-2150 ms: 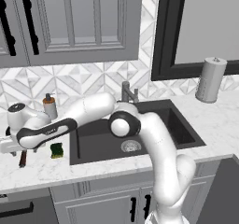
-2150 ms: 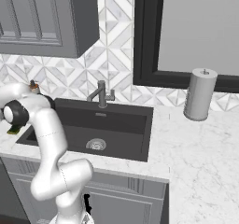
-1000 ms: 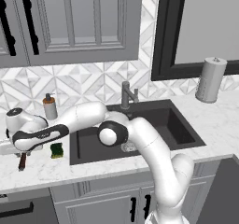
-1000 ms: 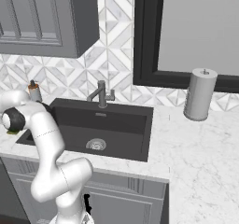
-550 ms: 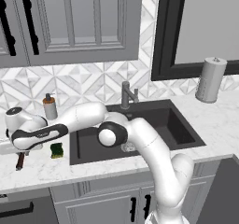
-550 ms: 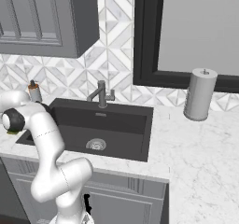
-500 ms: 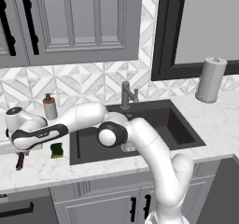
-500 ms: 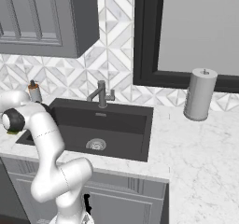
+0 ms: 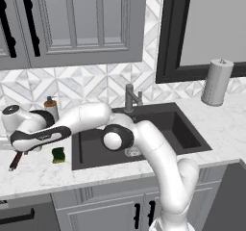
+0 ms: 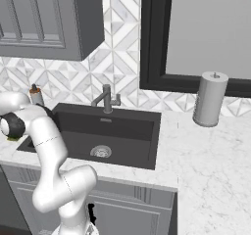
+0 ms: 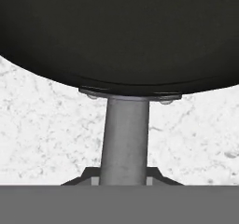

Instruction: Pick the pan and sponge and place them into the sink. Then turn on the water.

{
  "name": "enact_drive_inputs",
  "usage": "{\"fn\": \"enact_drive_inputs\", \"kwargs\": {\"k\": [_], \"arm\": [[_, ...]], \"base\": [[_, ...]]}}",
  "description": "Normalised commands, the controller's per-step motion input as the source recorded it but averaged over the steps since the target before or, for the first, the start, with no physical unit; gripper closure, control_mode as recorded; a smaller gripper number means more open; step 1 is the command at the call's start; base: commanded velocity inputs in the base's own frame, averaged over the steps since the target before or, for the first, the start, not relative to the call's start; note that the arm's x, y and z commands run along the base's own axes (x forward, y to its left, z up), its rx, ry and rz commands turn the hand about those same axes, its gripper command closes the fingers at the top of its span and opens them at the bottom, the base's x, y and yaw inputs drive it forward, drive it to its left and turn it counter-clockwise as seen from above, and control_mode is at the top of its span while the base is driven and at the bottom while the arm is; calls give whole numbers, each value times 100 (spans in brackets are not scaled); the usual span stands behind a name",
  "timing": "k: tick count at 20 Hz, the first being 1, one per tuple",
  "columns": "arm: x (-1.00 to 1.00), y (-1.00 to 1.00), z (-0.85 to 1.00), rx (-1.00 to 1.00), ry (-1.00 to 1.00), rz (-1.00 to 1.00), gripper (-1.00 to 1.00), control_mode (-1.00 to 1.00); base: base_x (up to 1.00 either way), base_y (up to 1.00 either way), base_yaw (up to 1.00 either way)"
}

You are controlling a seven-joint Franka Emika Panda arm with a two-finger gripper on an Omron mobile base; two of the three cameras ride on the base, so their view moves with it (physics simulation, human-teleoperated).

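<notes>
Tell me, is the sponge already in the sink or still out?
Out. The sponge lies on the white counter, left of the sink rim.

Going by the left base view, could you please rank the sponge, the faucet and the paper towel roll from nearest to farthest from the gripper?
The gripper is at the far left of the counter, closed on the pan handle.
1. Sponge: on the counter just right of the gripper, left of the sink.
2. Faucet: behind the sink, mid-frame.
3. Paper towel roll: far right, on the counter.
</notes>
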Motion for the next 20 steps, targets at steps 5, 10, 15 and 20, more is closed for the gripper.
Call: {"fn": "enact_drive_inputs", "kwargs": {"k": [5,10,15,20], "arm": [[-7,-19,20,0,0,-46,100,-100],[-2,-53,0,0,0,-52,100,-100],[0,-61,0,0,0,-28,100,-100],[0,-58,0,2,-1,-16,100,-100]], "base": [[0,0,0],[0,0,0],[0,0,0],[0,0,0]]}}
